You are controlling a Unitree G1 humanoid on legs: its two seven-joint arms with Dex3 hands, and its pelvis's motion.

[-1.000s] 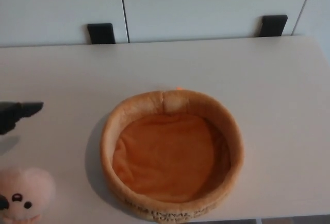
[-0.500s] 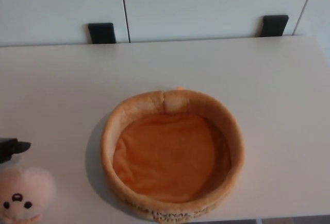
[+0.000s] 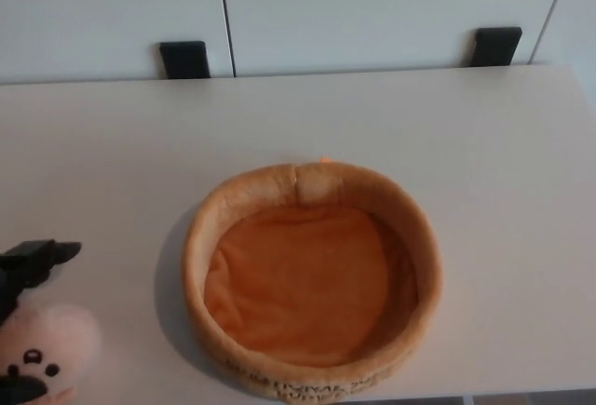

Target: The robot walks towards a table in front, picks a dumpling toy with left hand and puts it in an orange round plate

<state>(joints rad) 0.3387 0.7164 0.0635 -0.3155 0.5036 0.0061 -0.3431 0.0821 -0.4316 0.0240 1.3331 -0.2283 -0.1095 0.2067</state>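
The dumpling toy (image 3: 51, 344), pale pink plush with a small dark face, lies at the table's front left corner, partly cut off by the picture edge. My left hand (image 3: 30, 263) comes in from the left edge right at the toy, with black parts showing just above it and over its lower left side. Most of the hand is out of frame. The orange round plate (image 3: 424, 265), a soft plush dish with a raised rim, sits empty at the middle front of the table, to the right of the toy. My right hand does not show.
The white table (image 3: 307, 116) stretches back to a white cabinet wall (image 3: 372, 5). Two black brackets (image 3: 183, 59) (image 3: 494, 46) stand at its far edge. The table's front edge runs just below the plate.
My left hand dropped from higher on the left edge down to the toy, and a black part of it now overlaps the toy's lower left. Toy and plate have not moved.
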